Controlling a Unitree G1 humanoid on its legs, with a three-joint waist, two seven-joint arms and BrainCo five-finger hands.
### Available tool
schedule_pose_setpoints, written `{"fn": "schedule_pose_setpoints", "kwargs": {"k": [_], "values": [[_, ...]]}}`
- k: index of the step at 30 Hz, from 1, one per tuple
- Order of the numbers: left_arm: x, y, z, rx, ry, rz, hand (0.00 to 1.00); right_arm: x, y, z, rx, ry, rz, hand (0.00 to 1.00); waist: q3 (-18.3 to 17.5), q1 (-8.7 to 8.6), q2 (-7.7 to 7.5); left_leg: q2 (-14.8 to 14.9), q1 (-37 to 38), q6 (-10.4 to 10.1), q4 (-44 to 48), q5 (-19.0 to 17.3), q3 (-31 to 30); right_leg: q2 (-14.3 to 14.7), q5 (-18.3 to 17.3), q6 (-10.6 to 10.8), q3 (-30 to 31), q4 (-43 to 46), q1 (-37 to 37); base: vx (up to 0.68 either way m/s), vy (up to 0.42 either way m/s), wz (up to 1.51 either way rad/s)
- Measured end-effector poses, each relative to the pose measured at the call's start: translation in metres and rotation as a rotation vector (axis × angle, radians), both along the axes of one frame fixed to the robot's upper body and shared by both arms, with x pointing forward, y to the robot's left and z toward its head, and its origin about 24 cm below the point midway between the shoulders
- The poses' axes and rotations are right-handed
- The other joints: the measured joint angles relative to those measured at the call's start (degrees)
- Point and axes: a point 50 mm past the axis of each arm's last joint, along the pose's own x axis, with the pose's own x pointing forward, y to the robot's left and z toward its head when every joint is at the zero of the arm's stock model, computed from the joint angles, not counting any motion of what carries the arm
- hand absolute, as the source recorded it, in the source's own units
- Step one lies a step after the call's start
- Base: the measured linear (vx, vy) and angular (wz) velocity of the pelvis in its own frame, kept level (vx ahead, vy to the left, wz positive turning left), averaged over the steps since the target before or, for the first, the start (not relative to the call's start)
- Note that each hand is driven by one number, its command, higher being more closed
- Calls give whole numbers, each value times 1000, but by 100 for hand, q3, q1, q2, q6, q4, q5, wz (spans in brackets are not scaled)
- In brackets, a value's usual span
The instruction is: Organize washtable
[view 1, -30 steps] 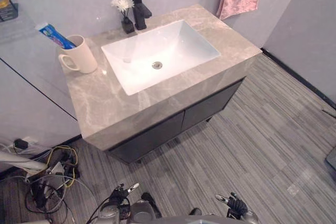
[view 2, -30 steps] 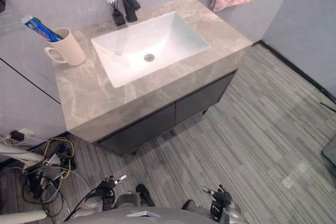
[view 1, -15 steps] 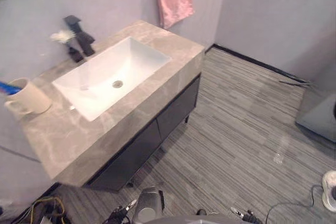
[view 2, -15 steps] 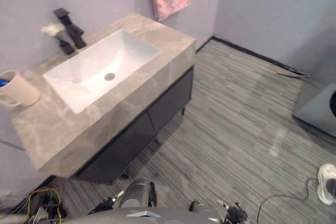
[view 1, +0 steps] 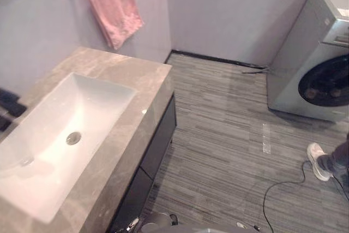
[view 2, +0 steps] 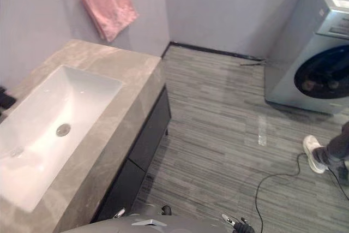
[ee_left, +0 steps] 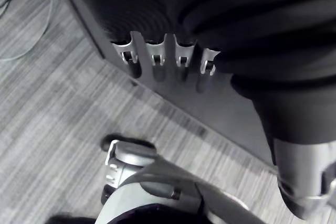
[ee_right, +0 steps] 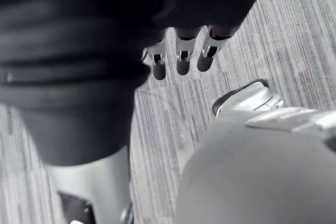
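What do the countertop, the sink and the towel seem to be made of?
Countertop: probably marble or marble-look stone, polished; it is grey-beige with pale veins and a small glint at the edge.
Sink: likely glazed ceramic; smooth, glossy white.
Towel: soft cloth, perhaps terry; pink, matte, hanging in folds.

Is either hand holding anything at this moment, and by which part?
Nothing is held: the left hand and the right hand both hang empty, fingers relaxed.
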Motion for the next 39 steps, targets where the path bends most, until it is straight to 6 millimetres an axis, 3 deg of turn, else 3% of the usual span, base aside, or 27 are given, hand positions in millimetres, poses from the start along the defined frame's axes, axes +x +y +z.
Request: {"fn": "schedule_pose_setpoints", "kwargs": {"k": [1, 2, 3, 4, 5, 7, 8, 9, 10, 13, 15, 17, 19, 20, 21, 22, 24, 25, 26, 28, 29, 31, 32, 33, 36, 37, 39], "values": [[5, 2, 1, 12, -19, -31, 0, 11, 3, 2, 0, -30, 25, 0, 255, -5, -68, 158, -404, 47, 1393, 184, 192, -55, 178, 80, -151, 373, 53, -239, 47, -95], [11, 7, 3, 10, -32, -65, 0, 14, 6, 1, 7, -34, 31, 0, 310, -36, -146, -1, -493, 63, 983, -143, 22, -306, 138, 110, -422, 606, -21, -884, -36, -125], [10, -1, 1, -6, -26, -77, 0, 19, -3, 4, -17, -56, 30, 0, 217, -90, 9, 213, -273, 7, -576, 599, -43, -539, 37, -2, -1464, 783, -134, -943, -143, -117], [11, 3, 2, 0, -26, -77, 0, 25, -1, 6, -19, -76, 38, 0, 289, -79, -79, 183, -147, -2, -555, 612, 169, -824, -49, -132, -1943, 806, -141, -970, -274, -149], [11, 4, 2, 21, -23, -66, 0, 33, 3, 6, -15, -98, 63, 0, 329, -60, -70, 243, 67, -7, -805, 613, 501, -1236, -202, -336, -2954, 725, -169, -656, -271, -166], [26, -1, 3, 23, -52, -64, 0, 44, 5, 8, -13, -124, 60, 0, 415, -32, 124, 597, 484, -221, -1258, 743, 1127, -1506, -101, -330, -4188, -17, -206, -750, -251, -176], [28, -2, 3, 23, -55, -67, 0, 45, 5, 9, -14, -126, 62, 0, 394, -63, 87, 657, 556, -276, -1329, 777, 1257, -1477, 102, -302, -4247, -362, -194, -650, -251, -129], [31, 3, 4, 38, -67, -73, 0, 42, 7, 7, -5, -117, 53, 0, 365, -126, -61, 671, 690, -381, -1382, 783, 1445, -1424, 1104, -360, -4147, -982, -161, -471, -318, -83], [32, 5, 4, 41, -69, -71, 0, 41, 7, 7, 2, -116, 31, 0, 387, -168, -1, 752, 781, -473, -1391, 736, 1483, -1311, 1196, -360, -4074, -1017, -111, -557, -507, -90], [28, -4, 1, 23, -43, -69, 0, 19, -9, 5, -30, -57, -52, 0, 303, -243, 254, 1240, 1131, -686, -1493, 807, 1720, -639, 1171, -538, -3881, -1449, 182, -454, -552, -64], [27, -5, 1, 15, -45, -42, 0, 12, -9, 3, -23, -38, -78, 0, 257, -366, 315, 1470, 1122, -728, -1177, 826, 1813, -394, 1119, -621, -3824, -1649, 300, -356, -461, -35], [23, -3, 0, 15, -40, -9, 0, 6, -8, 2, -19, -23, -86, 0, 281, -353, 242, 1865, 913, -737, -201, 818, 1903, -152, 1062, -716, -3599, -1868, 451, -107, -279, -62], [8, -2, -2, 9, -5, 49, 0, 0, -7, 1, -16, -8, -87, 0, 281, -356, 295, 2568, 541, -570, 1357, 938, 1722, 217, 951, -875, -3264, -1914, 659, -80, -267, -102], [-1, -4, -3, 0, 9, 91, 0, -5, -8, 1, -21, 3, -89, 0, 258, -346, 320, 2806, 402, -233, 1938, 1266, 1456, 404, 879, -961, -3027, -1917, 748, -80, -249, -106], [-3, -3, -3, 1, 7, 99, 0, -7, -8, 1, -19, 9, -89, 0, 237, -336, 326, 2861, 334, -236, 2173, 1566, 1297, 474, 861, -990, -2883, -1938, 791, -66, -268, -124], [-5, -2, -2, 5, 6, 112, 0, -10, -5, 0, -12, 17, -88, 0, 144, -314, 189, 2829, 105, -244, 2642, 1878, 948, 538, 831, -1053, -2586, -1997, 821, -53, -182, -131], [-2, -2, -2, 2, -10, 135, 0, -3, -7, 1, -19, 2, -77, 0, 176, -296, 196, 2225, -239, -370, 3201, 927, 448, 564, 764, -1235, -1974, -1999, 829, -82, -20, -139], [-4, -5, -2, -4, -12, 149, 0, -1, -8, 1, -21, 2, -73, 0, 188, -245, 206, 1629, -461, -441, 3239, 408, 207, 551, 760, -1259, -1521, -2001, 849, -178, 151, -177], [-11, -5, -2, -5, 4, 151, 0, -3, -5, -1, -9, 20, -73, 0, 192, -157, 212, 1174, -561, -436, 2802, 140, 135, 521, 771, -1236, -1191, -2004, 924, -230, 160, -181], [-19, -6, -3, -6, 26, 155, 0, -3, -4, -1, -7, 16, -66, 0, 194, -166, 211, 857, -593, -454, 1427, 144, 46, 528, 697, -1171, -751, -2019, 1058, -310, 121, -142], [-19, -6, -3, -6, 26, 156, 0, -4, -4, -1, -7, 17, -67, 0, 196, -168, 214, 772, -586, -472, 898, 159, -77, 537, 666, -1149, -618, -2025, 1095, -304, 118, -129], [-20, -9, -4, -12, 26, 159, 0, -7, -6, -1, -11, 21, -63, 0, 198, -158, 254, 629, -606, -852, -909, 537, -872, 642, 539, -1005, -13, -2026, 1114, 86, 133, -134], [-23, -11, -4, -18, 35, 163, 0, -8, -6, -1, -12, 23, -64, 0, 178, -148, 272, 639, -573, -916, -873, 755, -920, 682, 507, -964, 155, -2017, 1119, 410, 175, -139], [-29, -10, -4, -16, 48, 171, 0, -10, -4, -1, -11, 23, -62, 0, 136, -144, 272, 567, -564, -729, -735, 954, -935, 675, 435, -873, 413, -2010, 1118, 406, 177, -112], [-20, 10, 0, 32, 25, 159, 0, -24, 14, -6, 42, 50, -83, 0, 60, -278, -209, 282, -490, -447, -606, 666, -528, 313, 23, -735, 666, -1480, 893, 374, 121, -57], [-15, 12, 0, 36, 10, 158, 0, -31, 14, -6, 45, 64, -87, 0, 19, -275, -274, 190, -442, -373, -640, 556, -356, 234, -96, -711, 717, -1008, 649, 482, 99, -83], [-7, 11, 1, 29, -16, 180, 0, -25, 12, -6, 42, 48, -90, 0, 26, -194, -291, 153, -71, -290, -905, 481, 101, 242, -129, -216, 825, 342, 37, 328, 77, -99]]}}
